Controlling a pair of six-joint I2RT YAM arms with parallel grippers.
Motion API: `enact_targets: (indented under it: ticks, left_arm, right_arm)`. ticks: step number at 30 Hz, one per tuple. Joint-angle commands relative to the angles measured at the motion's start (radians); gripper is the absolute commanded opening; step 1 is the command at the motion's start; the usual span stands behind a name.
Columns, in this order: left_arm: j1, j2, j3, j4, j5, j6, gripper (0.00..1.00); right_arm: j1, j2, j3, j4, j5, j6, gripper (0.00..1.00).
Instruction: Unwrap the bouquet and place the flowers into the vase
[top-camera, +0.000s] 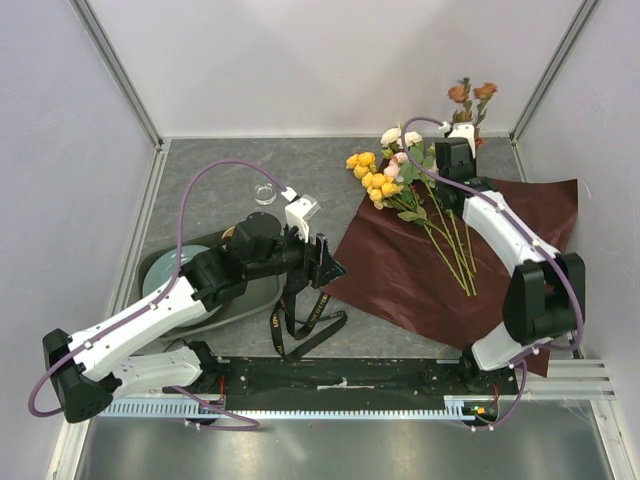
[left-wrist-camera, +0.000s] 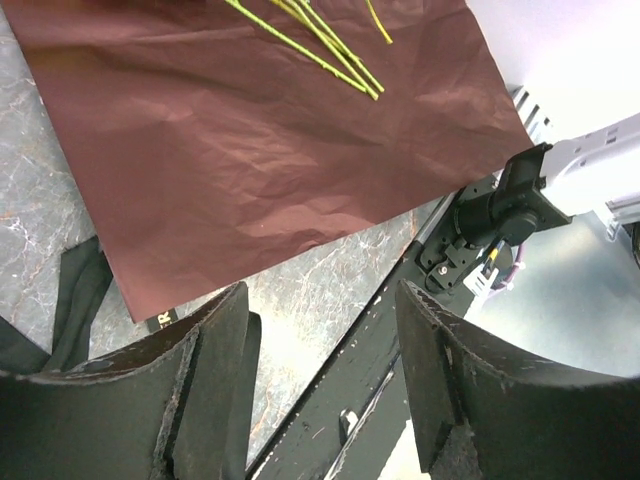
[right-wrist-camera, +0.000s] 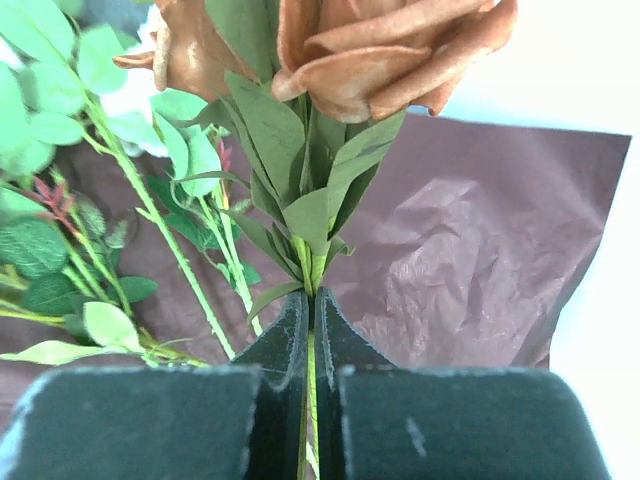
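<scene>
The right gripper has its fingers pressed together on the thin green stem of a rust-orange rose spray, pinching it just below the leaves. The overhead view shows those blooms at the far right corner of the table, beyond the maroon paper, which is laid out flat. The yellow, pink and cream sprays lie loose on the paper, and the black ribbon lies off it near the table's front edge. The left gripper hangs above that ribbon with its jaws spread and nothing between them. The clear glass vase stands well apart to the left, on the far side of the left arm, so the carry probably has to cross most of the table. Several things could go wrong. The stem is slim and the flower heads look top-heavy, so the spray may swivel or slide in the pinch and reach the vase pointing the wrong way. Its leaves sit close to the neighbouring sprays and could drag one along or off the paper. The left arm sits in the likely path and could be struck unless it clears. The vase looks small, narrow and light, so a stem arriving at an angle may hit the rim and tip it. Even once inside, a long stem could lever it over.
</scene>
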Motion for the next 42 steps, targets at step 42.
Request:
enact_targets:
  ticks: [42]
  left_arm:
    - [0.234,0.049,0.086,0.339,0.256,-0.351,0.64]
  right_arm:
    - [0.432,-0.650,-0.324,0.287,-1.102,0.153,0.00]
